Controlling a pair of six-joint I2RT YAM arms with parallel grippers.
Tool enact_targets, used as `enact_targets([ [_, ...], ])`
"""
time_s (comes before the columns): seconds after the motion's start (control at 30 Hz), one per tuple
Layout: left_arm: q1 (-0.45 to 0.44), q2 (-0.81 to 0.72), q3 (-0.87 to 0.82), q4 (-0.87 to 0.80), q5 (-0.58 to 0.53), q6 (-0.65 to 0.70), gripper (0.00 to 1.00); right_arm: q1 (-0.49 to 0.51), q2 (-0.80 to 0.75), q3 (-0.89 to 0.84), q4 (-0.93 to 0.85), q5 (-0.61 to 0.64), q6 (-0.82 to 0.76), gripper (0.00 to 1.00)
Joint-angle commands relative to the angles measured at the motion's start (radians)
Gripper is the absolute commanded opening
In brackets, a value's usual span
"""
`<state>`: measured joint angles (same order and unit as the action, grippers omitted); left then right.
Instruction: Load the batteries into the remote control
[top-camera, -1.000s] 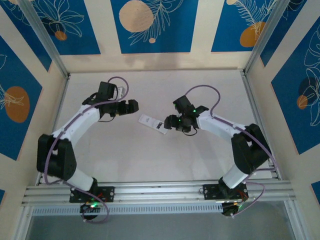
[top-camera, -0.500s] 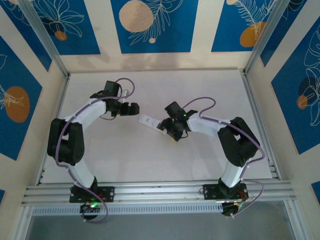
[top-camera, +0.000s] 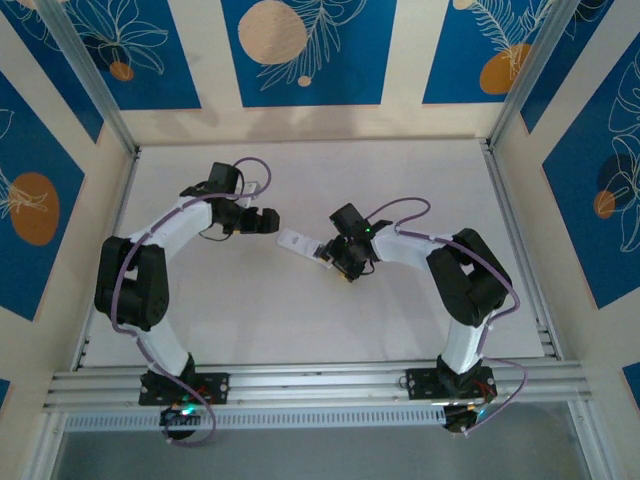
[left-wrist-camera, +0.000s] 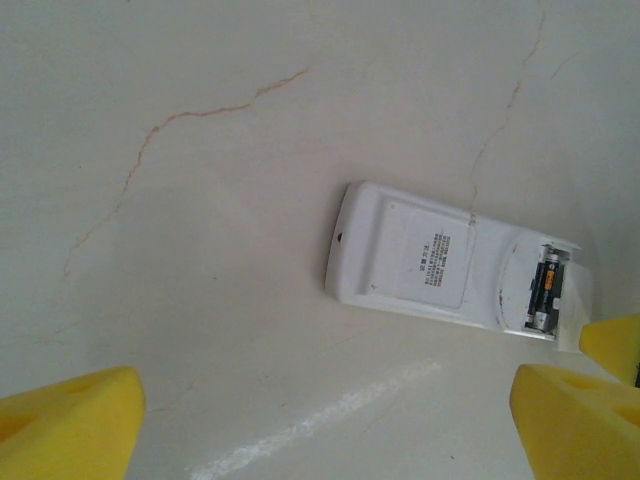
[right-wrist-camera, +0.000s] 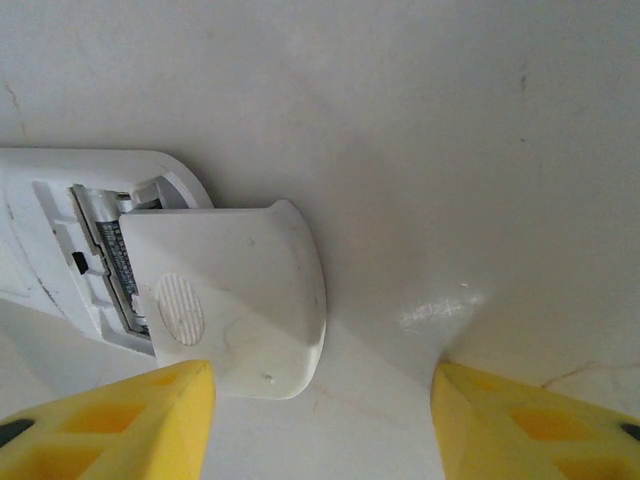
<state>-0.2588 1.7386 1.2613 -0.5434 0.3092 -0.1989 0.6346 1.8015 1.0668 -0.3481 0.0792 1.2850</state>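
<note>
The step in hand looks like closing up: a battery is in its bay and the loose cover has to go back on. The left gripper (top-camera: 266, 218) hangs just left of the remote (left-wrist-camera: 420, 265), and its yellow fingers (left-wrist-camera: 70, 420) are spread wide with nothing between them. It would do well to come down on the rounded left end and pin the remote to the table (left-wrist-camera: 200, 150), so that a push from the other side cannot skate it away. The cover (right-wrist-camera: 235, 295) lies askew, half over the open bay and half on the table, so it should be squared to the bay's edges before it is slid home, pressed flat rather than levered. The right gripper (top-camera: 343, 262) hovers over that end, its fingers (right-wrist-camera: 540, 420) well apart and gripping nothing, the cover just beside one of them. The remote lies back-up near the middle of the table, between the two arms: plain white, with a printed label at its centre and the open bay at its right end, where one dark battery (left-wrist-camera: 545, 290) shows. Whether a second sits beside it cannot be told.
</note>
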Motion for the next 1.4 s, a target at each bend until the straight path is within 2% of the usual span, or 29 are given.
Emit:
enact_targets([
  [0.0, 0.01, 0.011, 0.022, -0.026, 0.031, 0.019, 0.94, -0.005, 0.031, 0.035, 0.034, -0.014, 0.018, 0.58],
  [0.33, 0.01, 0.011, 0.023, -0.023, 0.04, 0.013, 0.94, -0.007, 0.052, 0.088, 0.034, -0.022, -0.001, 0.56],
  [0.83, 0.01, 0.016, 0.027, -0.026, 0.042, 0.011, 0.94, -0.024, 0.049, 0.078, 0.03, 0.0, 0.004, 0.51],
  [1.0, 0.01, 0.017, 0.027, -0.026, 0.041, 0.01, 0.94, -0.022, 0.055, 0.085, 0.058, -0.025, 0.017, 0.46],
  [1.37, 0.01, 0.025, 0.029, -0.028, 0.041, 0.012, 0.95, -0.01, 0.079, 0.069, 0.094, -0.039, 0.024, 0.42],
])
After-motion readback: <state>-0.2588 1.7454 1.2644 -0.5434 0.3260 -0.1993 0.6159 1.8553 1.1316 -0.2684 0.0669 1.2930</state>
